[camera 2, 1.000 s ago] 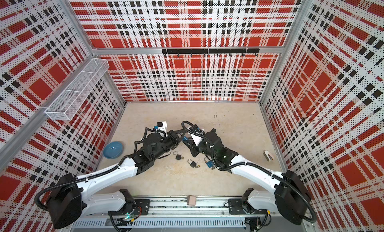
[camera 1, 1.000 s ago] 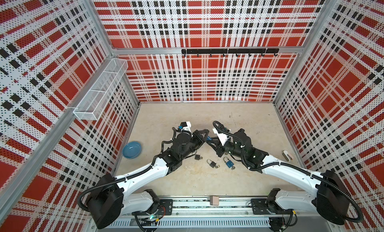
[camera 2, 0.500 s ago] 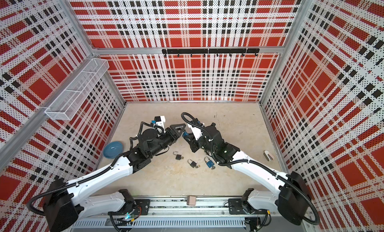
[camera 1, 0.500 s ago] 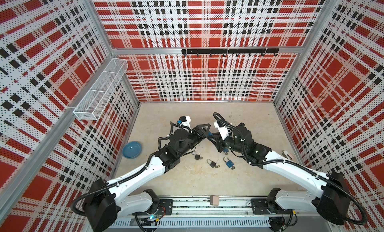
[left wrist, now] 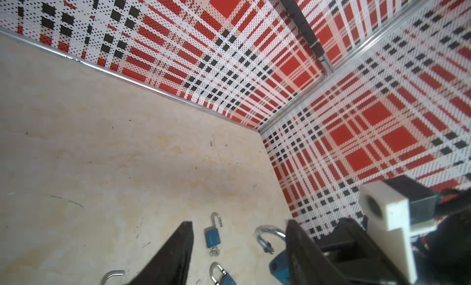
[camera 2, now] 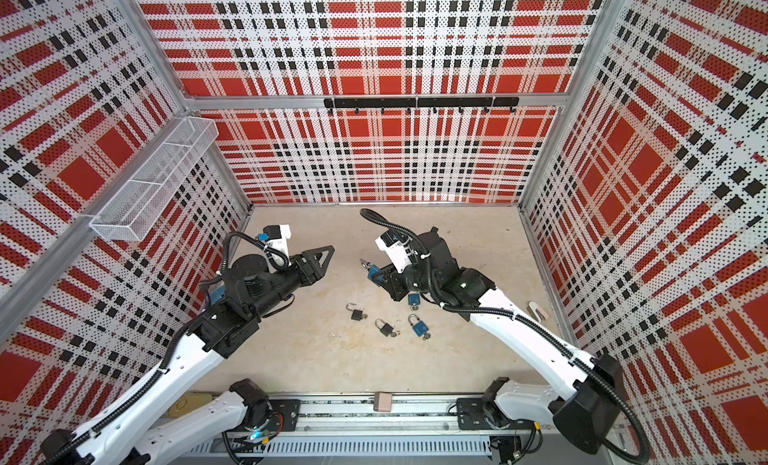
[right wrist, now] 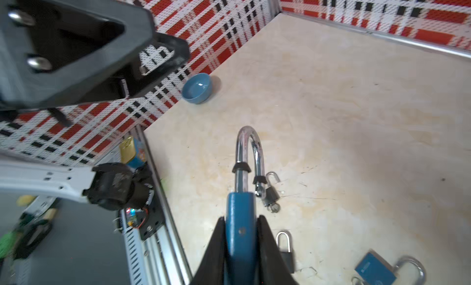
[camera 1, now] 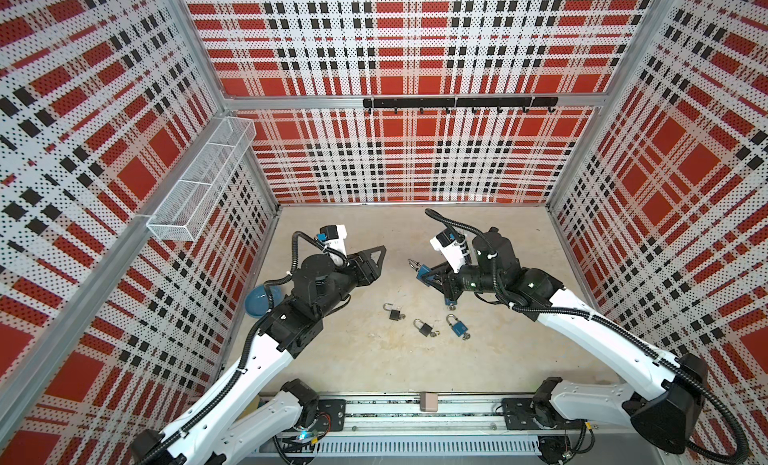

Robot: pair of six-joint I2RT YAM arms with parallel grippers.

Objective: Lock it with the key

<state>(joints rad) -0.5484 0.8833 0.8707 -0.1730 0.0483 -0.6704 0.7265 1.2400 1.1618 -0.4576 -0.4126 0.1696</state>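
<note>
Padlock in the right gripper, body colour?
Blue padlock; shows best in the right wrist view.

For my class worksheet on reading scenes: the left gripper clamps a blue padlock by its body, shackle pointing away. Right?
No. The right gripper clamps the blue padlock by its body, shackle pointing away; the right wrist view shows it.

A mirror-bright metal shackle (right wrist: pixel 240 148) is seen on the blue padlock (right wrist: pixel 239 220), its body smooth and matt. The tabletop (camera 1: pixel 365 359) is shown matt and scuffed, the blue bowl (right wrist: pixel 197 88) glossy.
</note>
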